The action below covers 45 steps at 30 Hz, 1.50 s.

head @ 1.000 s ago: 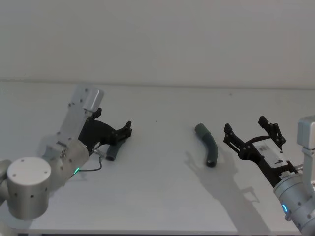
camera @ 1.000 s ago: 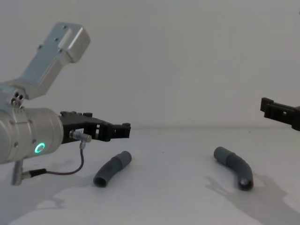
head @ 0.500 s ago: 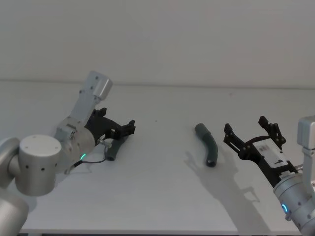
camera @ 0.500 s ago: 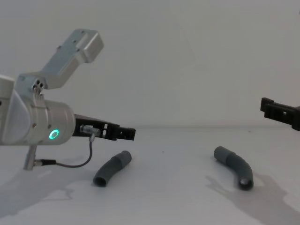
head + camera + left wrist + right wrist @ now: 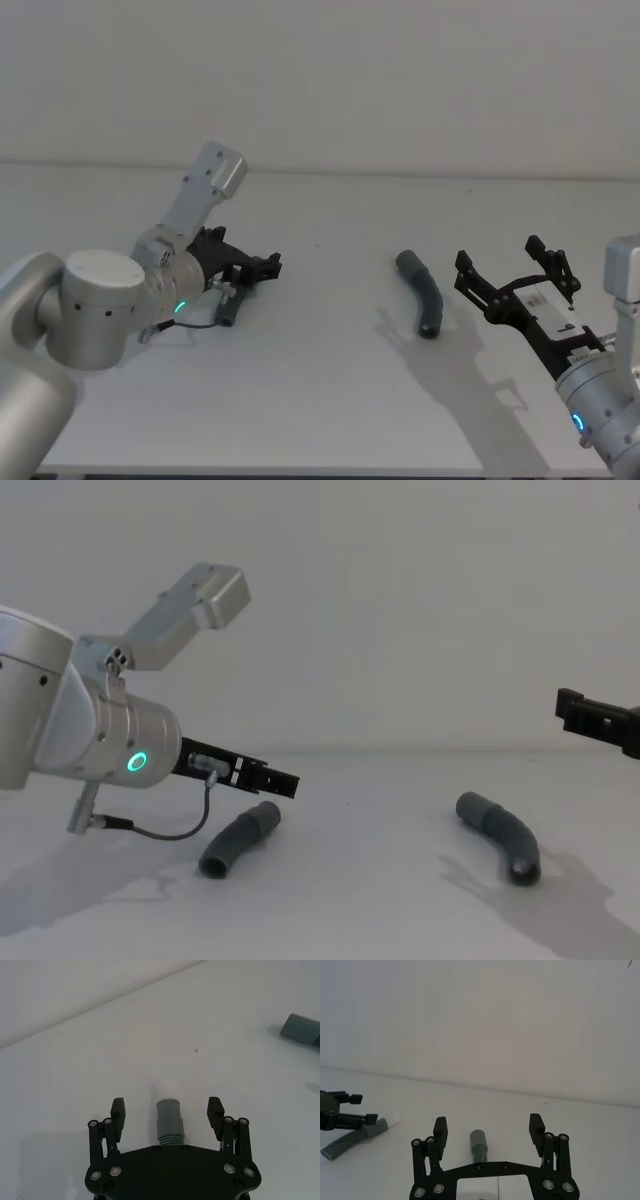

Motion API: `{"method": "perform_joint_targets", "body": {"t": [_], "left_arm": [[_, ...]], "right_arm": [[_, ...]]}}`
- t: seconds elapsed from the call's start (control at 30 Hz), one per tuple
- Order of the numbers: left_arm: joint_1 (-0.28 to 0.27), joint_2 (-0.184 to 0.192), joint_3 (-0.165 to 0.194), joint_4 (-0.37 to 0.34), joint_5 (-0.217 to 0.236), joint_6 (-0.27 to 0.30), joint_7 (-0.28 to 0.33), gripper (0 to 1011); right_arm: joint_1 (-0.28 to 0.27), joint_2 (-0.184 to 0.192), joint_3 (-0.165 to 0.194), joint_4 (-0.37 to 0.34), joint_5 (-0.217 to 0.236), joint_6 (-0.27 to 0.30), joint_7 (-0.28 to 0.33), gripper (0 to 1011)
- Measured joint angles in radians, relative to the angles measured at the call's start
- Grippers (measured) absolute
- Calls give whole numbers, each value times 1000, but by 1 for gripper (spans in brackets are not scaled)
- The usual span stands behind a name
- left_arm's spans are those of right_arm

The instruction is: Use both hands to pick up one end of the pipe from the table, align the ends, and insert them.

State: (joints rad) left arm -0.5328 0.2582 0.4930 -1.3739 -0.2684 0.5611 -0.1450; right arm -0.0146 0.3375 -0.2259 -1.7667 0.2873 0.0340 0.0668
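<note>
Grey pipe below spread left fingers

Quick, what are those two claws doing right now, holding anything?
Left gripper: open, holding nothing, poised over the left pipe piece.
Right gripper: open, holding nothing, near the right pipe piece.

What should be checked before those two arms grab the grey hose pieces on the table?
1. Left gripper open: ok, jaws spread wide.
2. Left pipe piece centred between its jaws: ok in the left wrist view.
3. Left gripper down at pipe height: not ok, it hangs above the piece in the chest view.
4. Right gripper open: ok.
5. Right pipe piece lined up with it: ok, but gripper and piece are apart.
6. Which cuff is narrower: cannot tell.
</note>
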Motion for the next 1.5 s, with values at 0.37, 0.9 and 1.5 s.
{"method": "perform_joint_targets", "body": {"t": [0.37,0.9,1.5], "left_arm": [[-39,-15,18,66,21,37,-13,1001],[-58,-32,17,121,37,55,-14,1000],[-57,-44,2,135,39,72,-28,1001]], "right_arm": [[0,0,0,0,0,0,0,1001],[0,0,0,0,0,0,0,1001],[0,0,0,0,0,0,0,1001]]}}
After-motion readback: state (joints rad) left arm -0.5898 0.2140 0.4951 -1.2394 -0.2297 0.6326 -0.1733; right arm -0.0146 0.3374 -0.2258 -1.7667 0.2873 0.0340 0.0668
